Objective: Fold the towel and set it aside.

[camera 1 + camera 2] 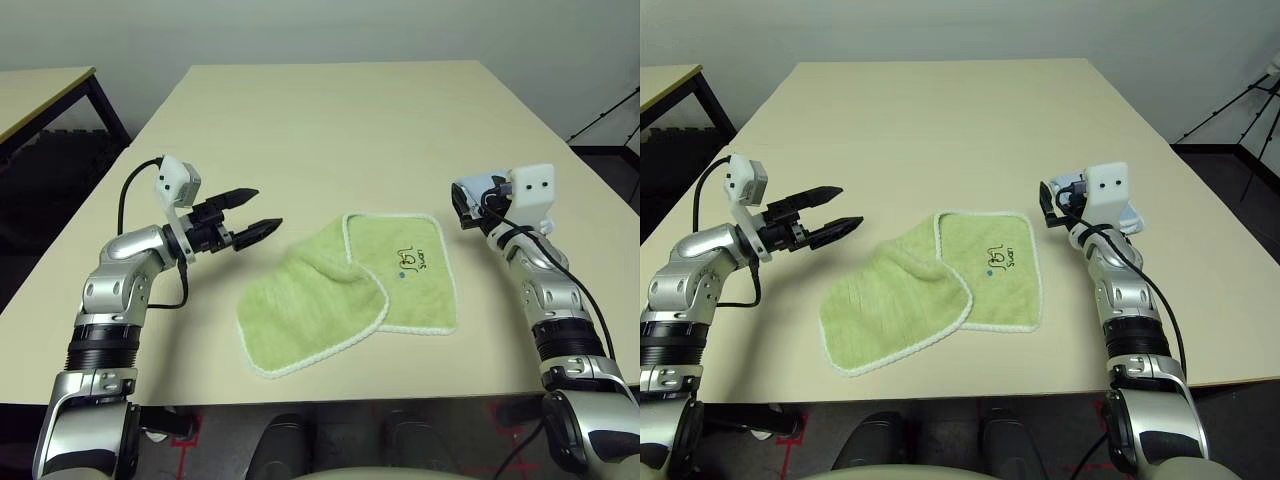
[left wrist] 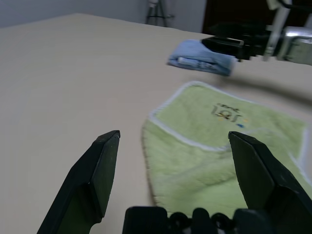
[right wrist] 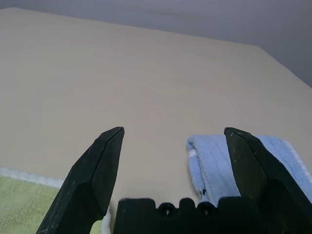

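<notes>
Beige table (image 1: 330, 120); folded light blue cloth (image 2: 200, 57) on it; second table (image 1: 40, 95) beyond; tripod (image 1: 1240, 110).

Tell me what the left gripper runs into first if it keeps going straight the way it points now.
Probably the towel: the open left gripper points level across the table toward it. It hangs above the tabletop, so it might pass over the cloth toward the right gripper.

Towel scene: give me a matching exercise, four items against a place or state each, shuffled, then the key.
Items:
1. towel
2. blue cloth
3. left end effector
4. right end effector

States:
A. small, folded, on the table beside the right end effector
B. open, held off the table, pointing toward the towel
C. light green, partly folded, one flap lying over itself
D. open, aimed past the towel, blue cloth just ahead

Pairs: 1-C, 2-A, 3-B, 4-D
</notes>
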{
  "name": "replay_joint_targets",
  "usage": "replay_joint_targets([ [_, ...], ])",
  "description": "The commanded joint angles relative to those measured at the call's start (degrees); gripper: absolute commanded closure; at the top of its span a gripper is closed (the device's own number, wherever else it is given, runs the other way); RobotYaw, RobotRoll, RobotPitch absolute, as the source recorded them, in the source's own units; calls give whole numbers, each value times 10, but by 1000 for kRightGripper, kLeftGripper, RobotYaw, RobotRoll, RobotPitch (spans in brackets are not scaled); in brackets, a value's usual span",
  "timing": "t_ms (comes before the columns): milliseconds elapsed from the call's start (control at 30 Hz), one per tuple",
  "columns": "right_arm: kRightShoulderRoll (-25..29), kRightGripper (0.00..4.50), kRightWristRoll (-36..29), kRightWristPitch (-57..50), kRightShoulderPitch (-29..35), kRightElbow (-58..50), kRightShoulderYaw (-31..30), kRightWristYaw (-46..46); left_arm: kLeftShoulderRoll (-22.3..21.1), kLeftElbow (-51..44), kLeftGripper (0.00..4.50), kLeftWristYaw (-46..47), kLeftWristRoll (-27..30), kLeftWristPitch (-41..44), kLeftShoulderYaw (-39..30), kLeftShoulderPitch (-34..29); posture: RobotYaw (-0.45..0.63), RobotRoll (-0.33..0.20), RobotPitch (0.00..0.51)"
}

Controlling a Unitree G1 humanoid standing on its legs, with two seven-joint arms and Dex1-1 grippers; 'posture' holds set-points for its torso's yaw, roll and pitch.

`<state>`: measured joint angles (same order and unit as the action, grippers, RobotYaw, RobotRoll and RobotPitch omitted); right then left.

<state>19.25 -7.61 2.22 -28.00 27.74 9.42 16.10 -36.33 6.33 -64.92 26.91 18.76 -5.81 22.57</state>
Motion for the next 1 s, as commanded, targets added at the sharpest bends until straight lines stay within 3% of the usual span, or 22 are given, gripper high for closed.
replay_joint_targets([
  [33, 6, 39, 3, -4, -4, -3, -1, 4, -5, -43, 0, -12, 6, 6, 14, -18, 109, 0, 0],
  [233, 6, 39, 3, -6, -5, -6, -4, 8, -18, -74, 0, -42, -15, -25, 37, -54, 113, 0, 0],
  [567, 8, 39, -1, -23, 3, -29, -6, 24, -28, -42, 0, -57, -38, -78, 51, -49, 113, 0, 1],
  [767, 27, 39, -48, -151, 17, -124, 9, 55, -26, -32, 0, -51, -40, -86, 51, -39, 110, 0, 8],
  [1000, 98, 39, -160, -385, 20, -265, 10, 144, -19, -28, 0, -46, -43, -83, 59, -33, 97, 0, 13],
])
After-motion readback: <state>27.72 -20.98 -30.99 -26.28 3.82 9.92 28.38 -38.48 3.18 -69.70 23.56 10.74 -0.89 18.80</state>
